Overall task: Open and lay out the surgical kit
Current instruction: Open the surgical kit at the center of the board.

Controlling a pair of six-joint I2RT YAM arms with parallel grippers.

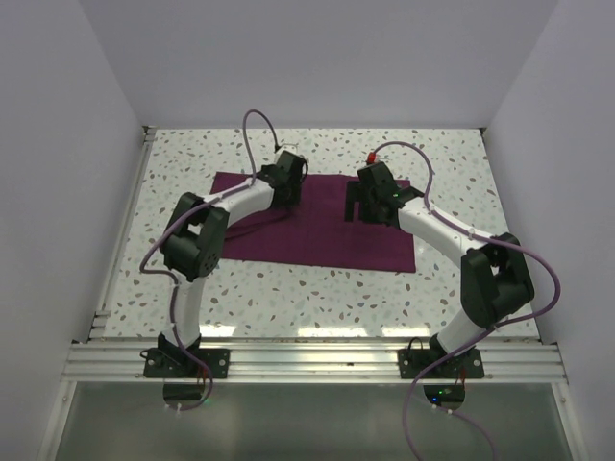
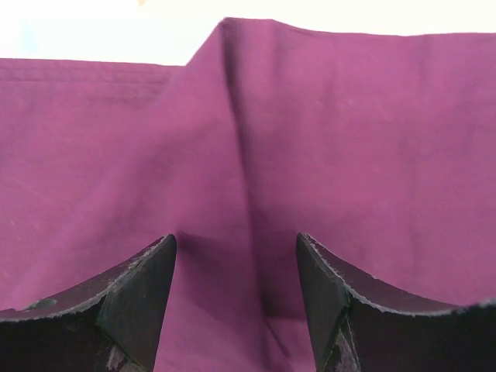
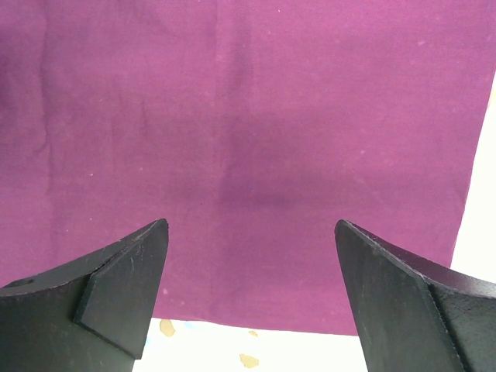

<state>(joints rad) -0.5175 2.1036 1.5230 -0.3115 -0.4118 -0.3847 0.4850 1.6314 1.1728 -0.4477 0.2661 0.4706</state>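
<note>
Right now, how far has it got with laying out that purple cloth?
Done: the purple cloth lies mostly spread flat on the table. In hand: the left end effector, jaws apart, straddles a raised fold in the cloth; the right end effector hovers open over a flat part. Left: flattening that fold, and laying out the instruments, none of which shows in any view.

My purple cloth (image 1: 322, 230) lies spread out on the speckled table (image 1: 288, 298), a dark rectangle with its long side running left to right. Toward its far left a fold (image 2: 232, 132) stands up as a sharp ridge. On the right it lies flat, with only a faint crease.
</note>
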